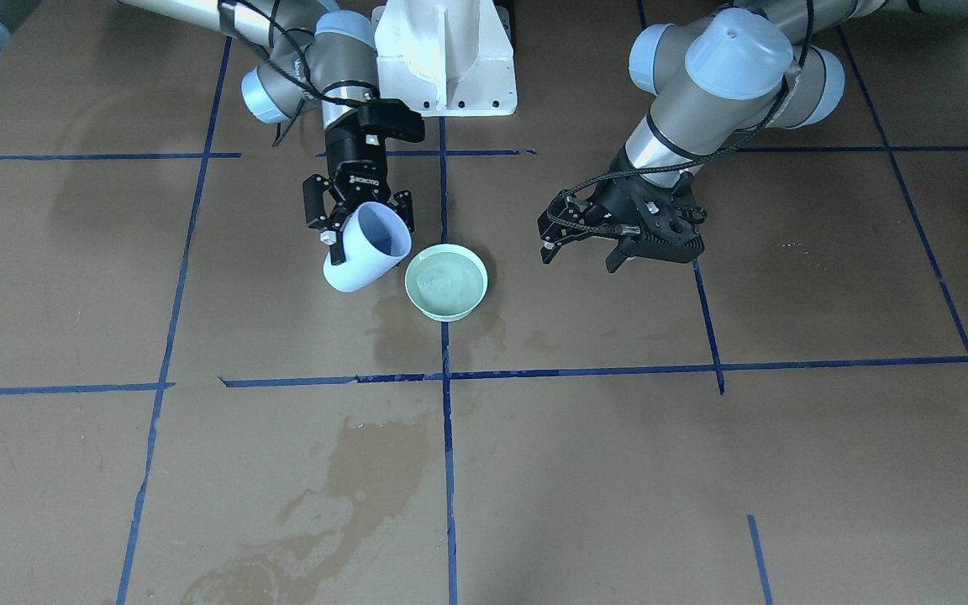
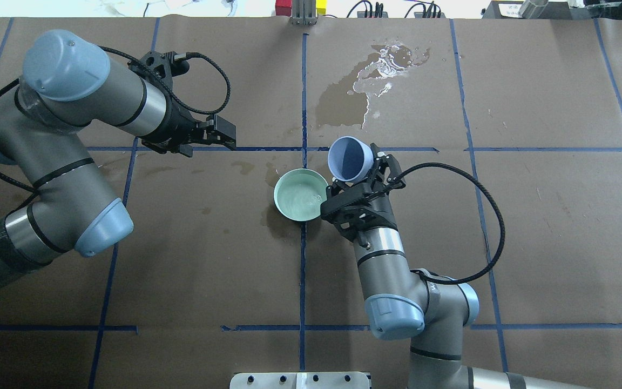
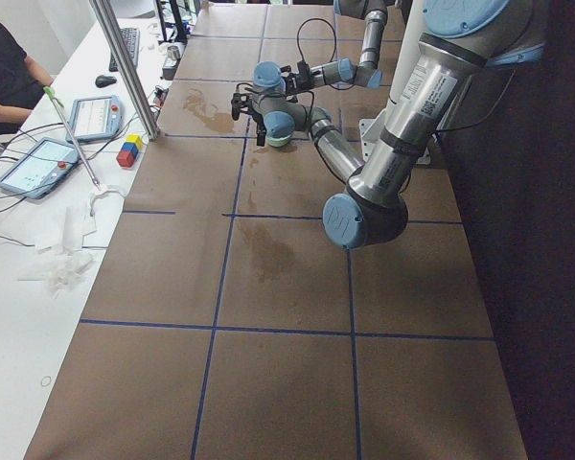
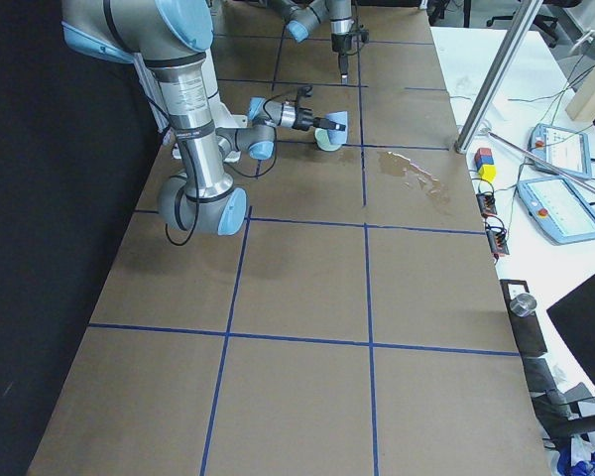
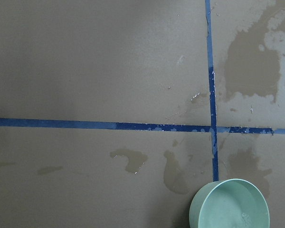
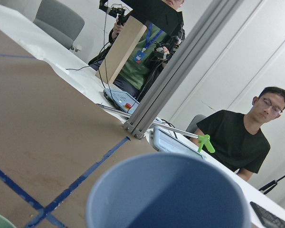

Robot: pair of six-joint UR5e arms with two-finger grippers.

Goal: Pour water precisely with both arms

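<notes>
Brown paper covers the desk (image 2: pixel 532 216), crossed by blue tape lines (image 2: pixel 304 81). Jaws of the right gripper (image 2: pixel 359 176) clamp a pale blue plastic cup (image 2: pixel 350 158). Its long axis is tilted, the mouth leaning toward frame left. Just beside it, lower left, sits the mint-green round bowl (image 2: pixel 276 195) holding rippled clear water (image 2: pixel 301 198). The left gripper (image 2: pixel 228 135), jaws apart and empty, hangs well apart at upper left, so the right arm is nearer.

Robotics lab: taped table (image 4: pixel 297 278), teach pendants (image 4: pixel 565 210).
</notes>
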